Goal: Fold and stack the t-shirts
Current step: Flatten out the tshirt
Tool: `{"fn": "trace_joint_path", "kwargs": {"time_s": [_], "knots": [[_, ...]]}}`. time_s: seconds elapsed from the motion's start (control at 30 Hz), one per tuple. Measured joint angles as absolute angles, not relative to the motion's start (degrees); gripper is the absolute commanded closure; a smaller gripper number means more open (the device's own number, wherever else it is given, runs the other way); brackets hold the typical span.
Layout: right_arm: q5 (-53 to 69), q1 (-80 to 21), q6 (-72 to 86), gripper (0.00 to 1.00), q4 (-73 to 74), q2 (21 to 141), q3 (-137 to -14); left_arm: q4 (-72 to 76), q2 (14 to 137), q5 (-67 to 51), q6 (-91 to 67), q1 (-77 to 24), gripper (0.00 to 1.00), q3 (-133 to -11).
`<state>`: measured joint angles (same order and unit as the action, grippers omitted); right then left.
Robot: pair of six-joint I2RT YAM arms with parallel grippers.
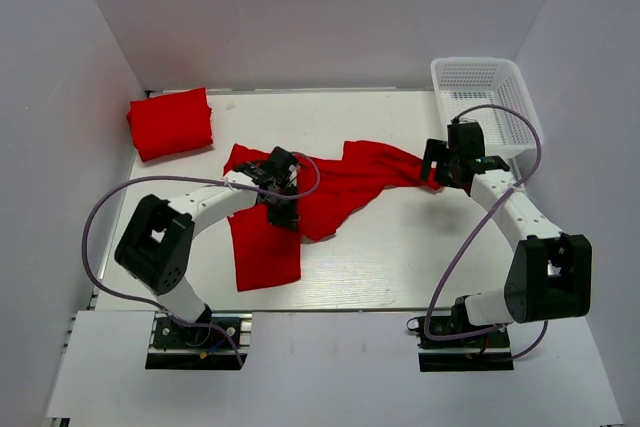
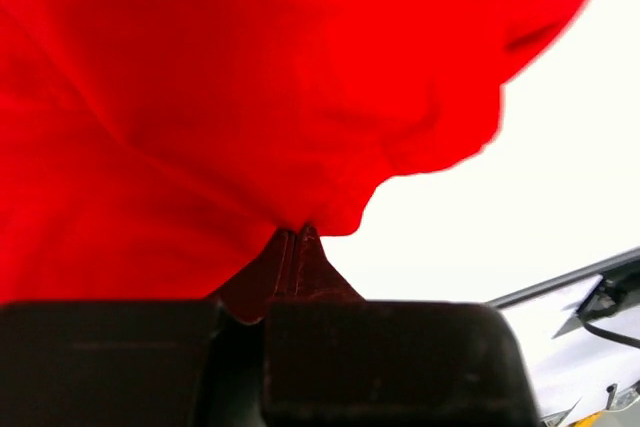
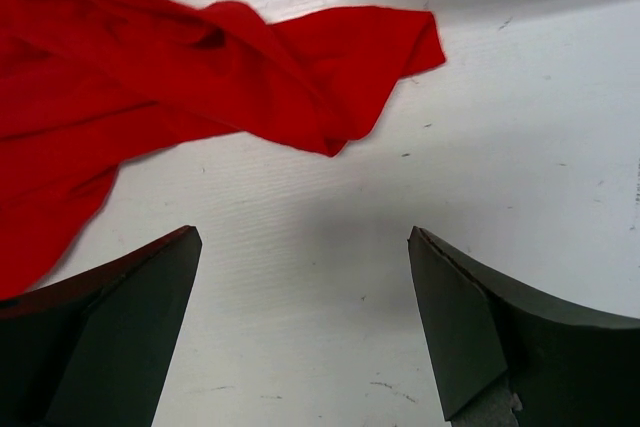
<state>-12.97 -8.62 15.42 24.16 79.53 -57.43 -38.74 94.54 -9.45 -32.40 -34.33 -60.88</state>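
Table [image 1: 400, 247] holds two t-shirts [image 1: 170, 123]; left tool [image 2: 300, 237] pinches the spread t-shirt [image 1: 350, 182], right tool [image 3: 302, 237] agape.

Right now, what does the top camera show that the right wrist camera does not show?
Only the top camera shows the folded shirt in the far left corner, the white basket at the far right, and the left gripper on the loose shirt. Only the right wrist camera shows up close that the right gripper is open, with bare table between its fingers. Both show the loose shirt's right end lying on the table.
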Motion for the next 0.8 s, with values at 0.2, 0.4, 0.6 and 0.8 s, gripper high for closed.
{"fn": "trace_joint_path", "kwargs": {"time_s": [0.2,0.4,0.6,0.8], "knots": [[-9.2,-8.6,11.1,0.10,24.5,79.6,-55.1,-40.6,90.7,-7.6,-31.5,-34.0,1.00,-65.4],[-10.2,-8.6,6.2,0.13,23.5,80.7,-54.5,-42.9,89.8,-3.7,-30.1,-33.8,1.00,-71.9],[-8.3,-8.6,0.3,0.15,18.6,85.3,-54.0,-44.2,89.9,-0.8,-29.1,-33.4,1.00,-75.4],[-6.7,-8.6,-3.7,0.42,14.1,93.1,-54.1,-45.8,91.5,0.9,-28.7,-33.4,1.00,-76.5]]}}
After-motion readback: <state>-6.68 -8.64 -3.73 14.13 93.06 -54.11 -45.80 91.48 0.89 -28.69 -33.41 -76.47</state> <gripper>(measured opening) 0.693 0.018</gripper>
